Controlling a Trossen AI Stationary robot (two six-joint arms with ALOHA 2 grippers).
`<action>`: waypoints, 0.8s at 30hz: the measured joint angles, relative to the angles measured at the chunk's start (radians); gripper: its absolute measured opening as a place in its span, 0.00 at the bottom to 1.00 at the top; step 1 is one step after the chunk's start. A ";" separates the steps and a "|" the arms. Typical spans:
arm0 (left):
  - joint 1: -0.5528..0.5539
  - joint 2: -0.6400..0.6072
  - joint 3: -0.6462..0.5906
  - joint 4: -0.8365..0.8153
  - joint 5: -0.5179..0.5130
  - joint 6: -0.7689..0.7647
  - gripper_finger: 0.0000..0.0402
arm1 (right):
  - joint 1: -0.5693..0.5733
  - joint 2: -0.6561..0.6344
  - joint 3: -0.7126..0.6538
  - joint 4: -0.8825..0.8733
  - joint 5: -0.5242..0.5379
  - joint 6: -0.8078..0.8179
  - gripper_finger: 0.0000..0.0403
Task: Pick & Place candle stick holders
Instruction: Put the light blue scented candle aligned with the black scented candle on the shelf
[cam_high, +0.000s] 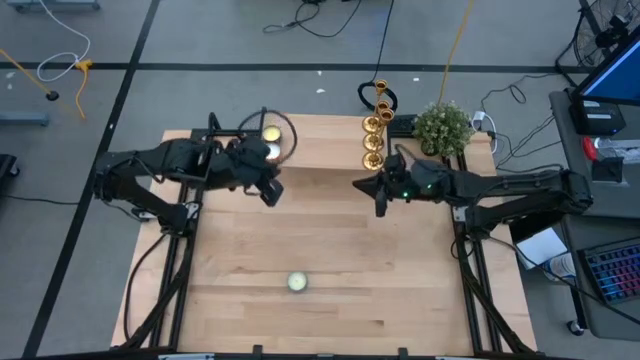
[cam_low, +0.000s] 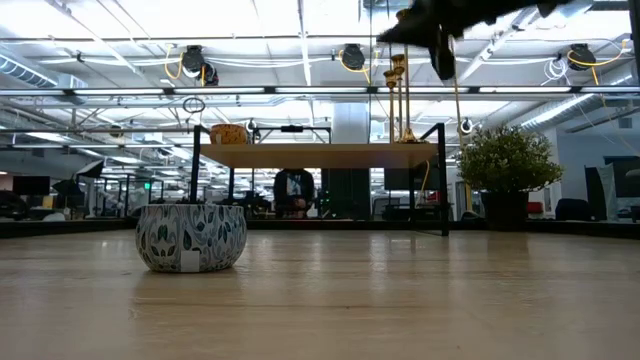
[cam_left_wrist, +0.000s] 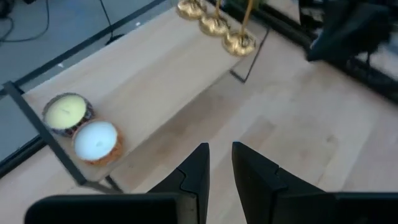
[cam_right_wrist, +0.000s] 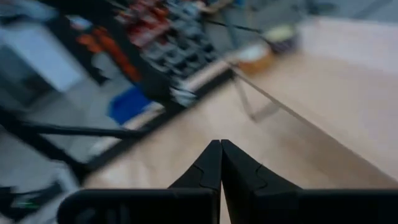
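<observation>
Three candle stick holders (cam_high: 373, 130) on shelf (cam_high: 320, 150)

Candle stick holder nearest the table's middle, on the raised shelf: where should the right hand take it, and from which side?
Grip the thin stem of the nearest candle stick holder, above its round flared base. It stands upright at the shelf edge, with the other two in a row behind it, so come level from the open table side. The right hand, shut, must open first.
</observation>
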 joint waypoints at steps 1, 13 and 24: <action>0.017 -0.004 0.002 0.016 0.014 0.001 0.18 | 0.000 0.000 0.028 0.002 -0.028 -0.007 0.00; 0.049 -0.004 -0.016 -0.080 0.826 0.274 0.18 | 0.035 0.000 0.202 -0.009 -0.168 -0.045 0.00; -0.227 0.025 -0.208 0.101 0.639 0.044 0.19 | 0.131 -0.010 0.202 -0.231 -0.204 0.005 0.00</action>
